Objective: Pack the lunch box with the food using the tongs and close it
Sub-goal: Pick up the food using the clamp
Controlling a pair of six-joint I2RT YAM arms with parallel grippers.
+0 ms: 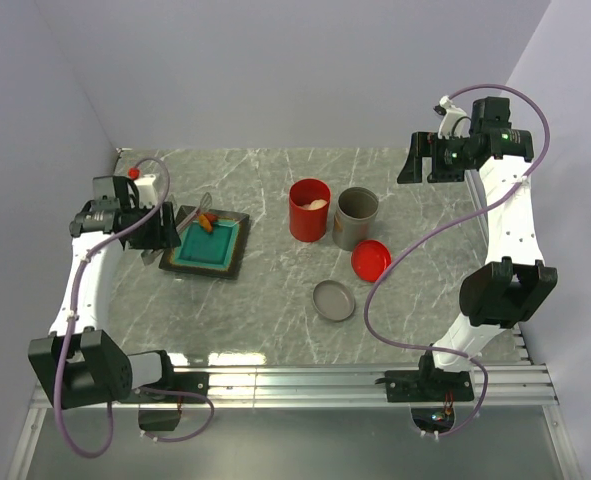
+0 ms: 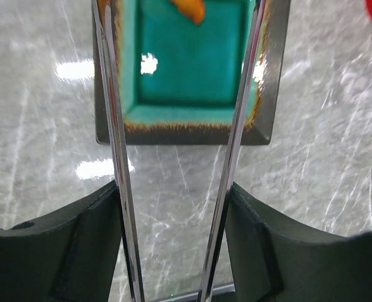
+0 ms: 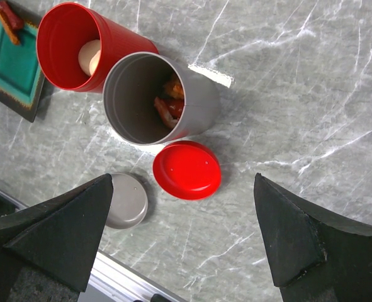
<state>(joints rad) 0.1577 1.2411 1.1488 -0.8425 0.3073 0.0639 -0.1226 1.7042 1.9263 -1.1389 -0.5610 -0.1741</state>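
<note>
Half-open, your left gripper point(image 2: 172, 196) pinches the slim grey metal tongs point(image 2: 234, 145); any wider and they could drop.

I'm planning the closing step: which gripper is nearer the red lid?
Right. The right gripper hangs open above the red lid; the left gripper grips tongs by the tray.
</note>
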